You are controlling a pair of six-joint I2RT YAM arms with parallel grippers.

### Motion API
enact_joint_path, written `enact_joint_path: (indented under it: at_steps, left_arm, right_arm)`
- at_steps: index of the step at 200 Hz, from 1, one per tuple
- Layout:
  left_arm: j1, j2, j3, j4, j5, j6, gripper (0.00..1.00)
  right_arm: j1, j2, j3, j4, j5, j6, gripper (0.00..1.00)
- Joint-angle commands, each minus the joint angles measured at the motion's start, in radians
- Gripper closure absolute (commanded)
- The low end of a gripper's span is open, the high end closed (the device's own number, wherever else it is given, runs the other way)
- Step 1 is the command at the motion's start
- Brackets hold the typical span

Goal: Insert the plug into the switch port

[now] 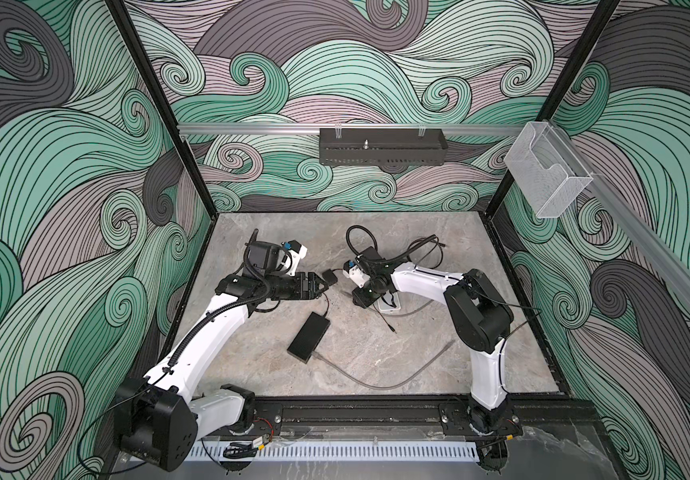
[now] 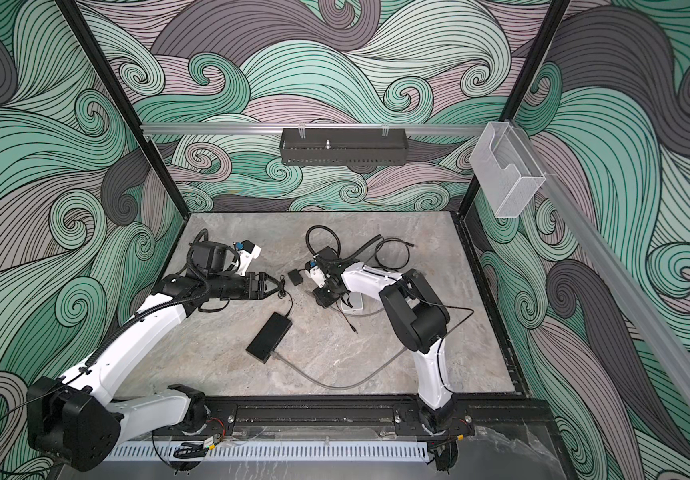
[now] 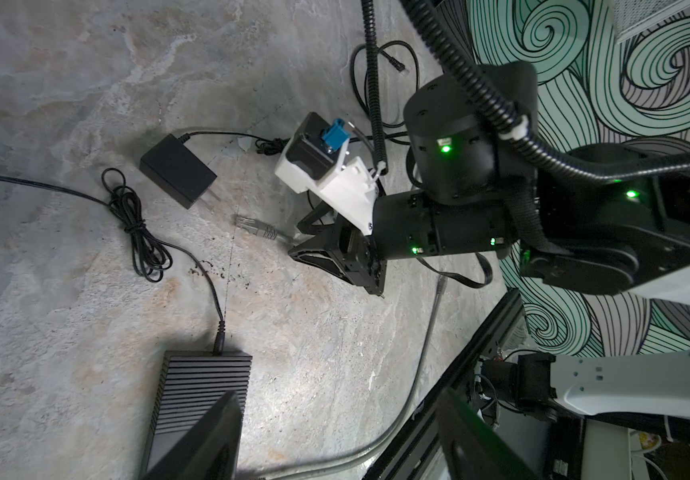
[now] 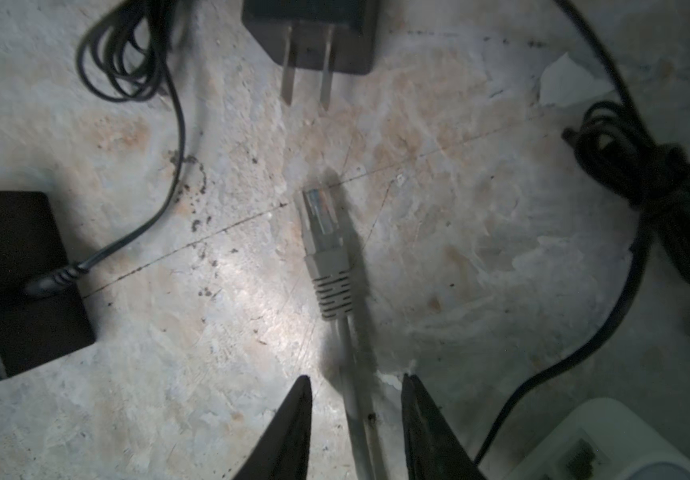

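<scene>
The grey plug (image 4: pixel 326 249) lies flat on the stone table, its cable running back between my right gripper's (image 4: pixel 356 386) two black fingertips. Gaps show on both sides of the cable, so the jaws stand open around it without touching it. From the left wrist view the same plug (image 3: pixel 252 224) lies just ahead of the right gripper (image 3: pixel 299 237). The switch (image 1: pixel 308 343) is a flat black ribbed box in mid-table, seen in both top views (image 2: pixel 268 343). My left gripper (image 3: pixel 343 436) hovers over the switch's (image 3: pixel 202 399) end, open wide and empty.
A black power adapter (image 1: pixel 330 276) lies between the two grippers. A bundled black cord (image 3: pixel 135 232) runs into the switch. A second grey cable (image 1: pixel 376 384) leaves the switch's near end. A white power strip (image 1: pixel 389 305) sits under the right arm.
</scene>
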Motion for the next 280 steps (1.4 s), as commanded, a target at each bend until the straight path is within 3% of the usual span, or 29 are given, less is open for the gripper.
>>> enact_joint_path:
  at_steps: [1,42,103,163,188,222,246,280]
  left_arm:
    - [0.016,-0.005,0.020,0.025,0.055,-0.006,0.24]
    - [0.042,-0.003,0.015,0.031,0.082,0.000,0.24]
    - [0.050,-0.026,0.000,0.038,0.069,0.013,0.24]
    - [0.049,-0.031,-0.012,0.064,0.107,0.009,0.25]
    - [0.049,-0.034,-0.026,0.109,0.192,0.004,0.34]
    - [0.041,-0.048,-0.054,0.241,0.389,-0.034,0.36]
    - [0.002,-0.085,-0.071,0.326,0.463,-0.051,0.37]
    - [-0.095,-0.156,-0.089,0.323,0.449,0.050,0.37]
  right_arm:
    - [-0.001,0.004,0.007,-0.026,-0.023,-0.026,0.64]
    - [0.031,-0.056,-0.074,0.000,-0.015,-0.021,0.76]
    - [0.076,-0.363,-0.369,0.099,-0.053,0.052,1.00]
    - [0.105,-0.662,-0.535,0.099,-0.071,0.061,1.00]
    - [0.127,-0.826,-0.623,0.163,-0.077,0.011,1.00]
    - [0.193,-1.006,-0.698,0.235,-0.067,-0.039,1.00]
    - [0.242,-1.103,-0.725,0.255,-0.062,-0.079,1.00]
    - [0.275,-1.219,-0.747,0.268,-0.062,-0.086,1.00]
